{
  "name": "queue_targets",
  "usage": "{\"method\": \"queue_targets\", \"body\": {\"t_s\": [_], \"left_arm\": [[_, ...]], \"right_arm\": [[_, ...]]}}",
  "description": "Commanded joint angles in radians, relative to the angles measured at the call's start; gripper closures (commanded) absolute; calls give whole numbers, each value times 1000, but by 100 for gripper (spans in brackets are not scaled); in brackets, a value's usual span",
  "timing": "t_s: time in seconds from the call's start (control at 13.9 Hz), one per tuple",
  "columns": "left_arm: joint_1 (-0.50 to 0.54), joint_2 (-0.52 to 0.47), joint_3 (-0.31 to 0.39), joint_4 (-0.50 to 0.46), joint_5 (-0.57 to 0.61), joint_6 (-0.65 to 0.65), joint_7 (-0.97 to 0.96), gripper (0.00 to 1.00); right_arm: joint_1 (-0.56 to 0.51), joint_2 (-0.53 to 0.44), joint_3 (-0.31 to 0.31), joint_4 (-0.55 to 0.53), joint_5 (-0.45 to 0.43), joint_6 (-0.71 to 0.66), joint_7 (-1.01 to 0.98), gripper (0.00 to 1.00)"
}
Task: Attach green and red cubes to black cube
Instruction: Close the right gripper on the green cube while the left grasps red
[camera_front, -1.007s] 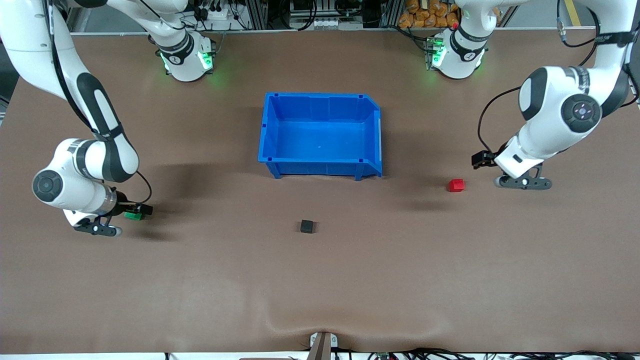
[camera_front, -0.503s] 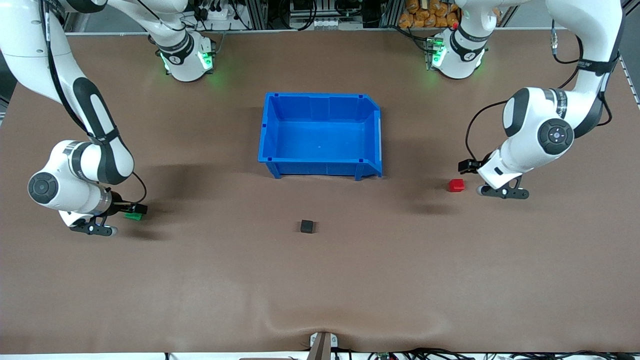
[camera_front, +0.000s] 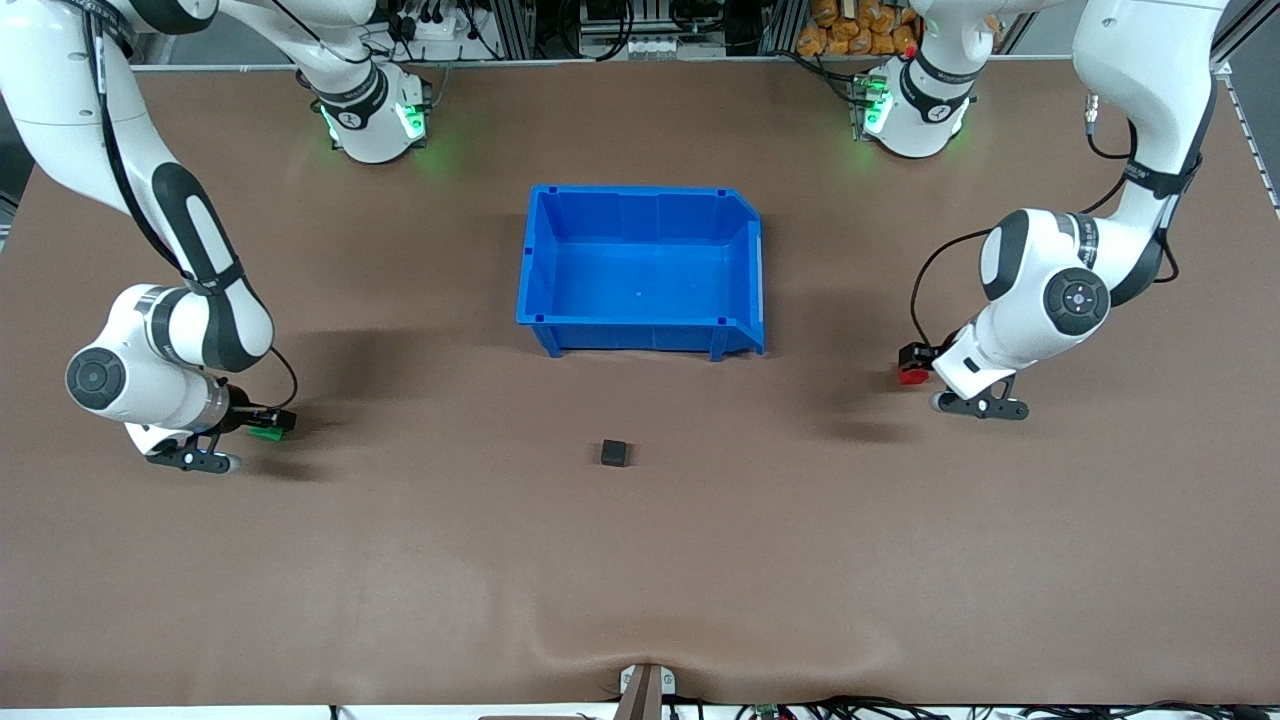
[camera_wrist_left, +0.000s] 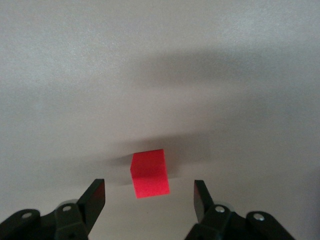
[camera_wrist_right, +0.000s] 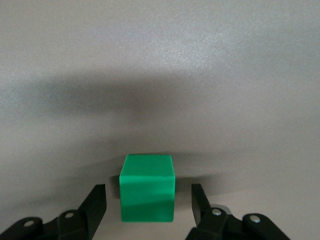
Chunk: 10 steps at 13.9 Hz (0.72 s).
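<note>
Both tools (camera_wrist_left: 149, 197) (camera_wrist_right: 148, 202) open, left above red cube (camera_wrist_left: 149, 173), right straddling green cube (camera_wrist_right: 147, 194).

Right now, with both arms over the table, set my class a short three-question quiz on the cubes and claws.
1. True or false: the left claw is open around the red cube.
2. Which cube sits between the right claw's fingers?
A. black
B. green
C. red
3. Fill in: the black cube lies nearer to the front camera than the blue ____.

Key:
1. false
2. B, the green cube
3. bin
</note>
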Motion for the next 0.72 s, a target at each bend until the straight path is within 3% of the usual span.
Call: {"method": "queue_targets", "body": {"t_s": [0.0, 0.36, 0.5, 0.65], "left_arm": [[6, 12, -1, 9, 2, 8, -11, 26], [-3, 41, -1, 9, 9, 22, -112, 30], [0, 50, 1, 8, 15, 28, -114, 30], [3, 61, 2, 8, 15, 36, -114, 33]], "right_arm": [[-16, 11, 10, 16, -11, 5, 4, 28], [-16, 11, 10, 17, -11, 6, 4, 43], [-16, 13, 10, 17, -11, 6, 4, 59], [-16, 11, 12, 19, -11, 8, 2, 81]]}}
